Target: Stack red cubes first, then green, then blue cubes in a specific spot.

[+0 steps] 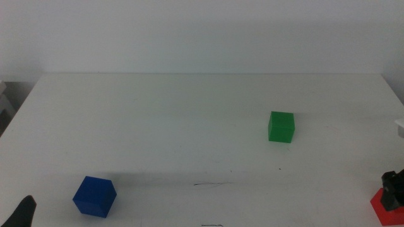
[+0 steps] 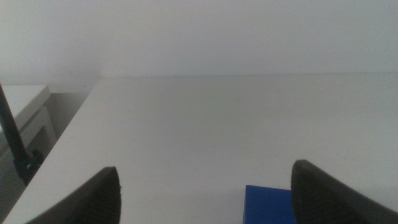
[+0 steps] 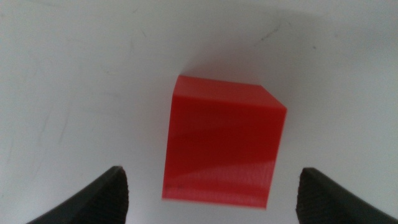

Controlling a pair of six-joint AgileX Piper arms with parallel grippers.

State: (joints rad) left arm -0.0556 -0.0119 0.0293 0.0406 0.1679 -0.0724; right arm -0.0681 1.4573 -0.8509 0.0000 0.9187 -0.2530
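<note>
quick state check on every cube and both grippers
red cube: on table, unstacked, just below open right gripper's jaws
green cube: on table, alone
blue cube: on table, alone
right gripper: open, above red cube
left gripper: open, near blue cube

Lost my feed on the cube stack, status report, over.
Right gripper open, poised over red cube at table's right front. Left gripper open, waiting by blue cube. Green cube untouched. Nothing stacked, nothing in the way.

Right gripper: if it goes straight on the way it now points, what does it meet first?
Probably the red cube, which sits just below the open jaws of the right gripper, on the table.
</note>
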